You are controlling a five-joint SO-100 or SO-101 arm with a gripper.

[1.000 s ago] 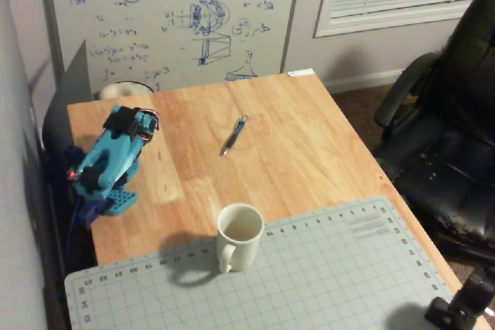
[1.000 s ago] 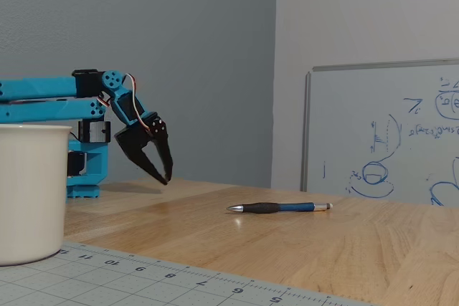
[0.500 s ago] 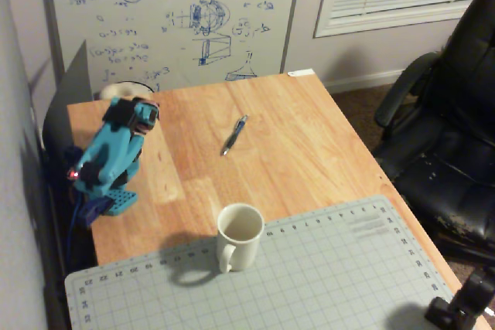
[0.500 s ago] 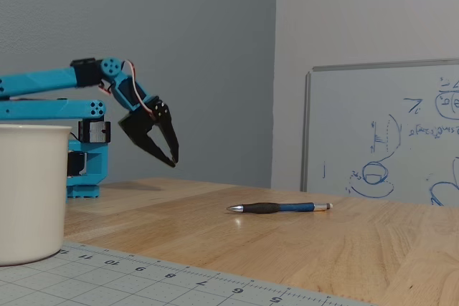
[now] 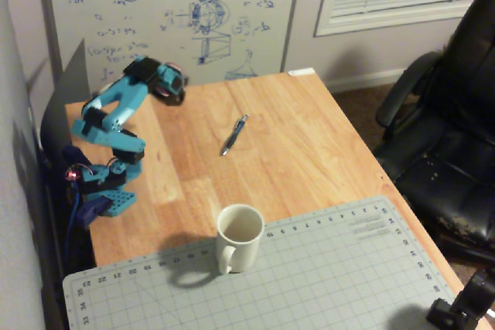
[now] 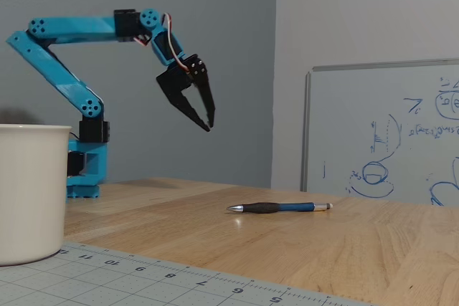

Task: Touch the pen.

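The pen (image 5: 233,135) is slim and dark with a bluish barrel. It lies flat on the wooden table (image 5: 302,137) near its middle, and in a fixed view (image 6: 280,207) its silver tip points left. My gripper (image 6: 210,125) is black, on a blue arm. It hangs well above the table, up and to the left of the pen, with fingertips together and nothing held. In a fixed view the gripper (image 5: 178,90) sits at the table's far left, apart from the pen.
A white mug (image 5: 240,237) stands on a grey cutting mat (image 5: 325,276) at the table's front. A whiteboard (image 5: 193,13) leans behind the table. A black office chair (image 5: 448,137) stands to the right. The arm's base (image 5: 108,191) is at the left edge.
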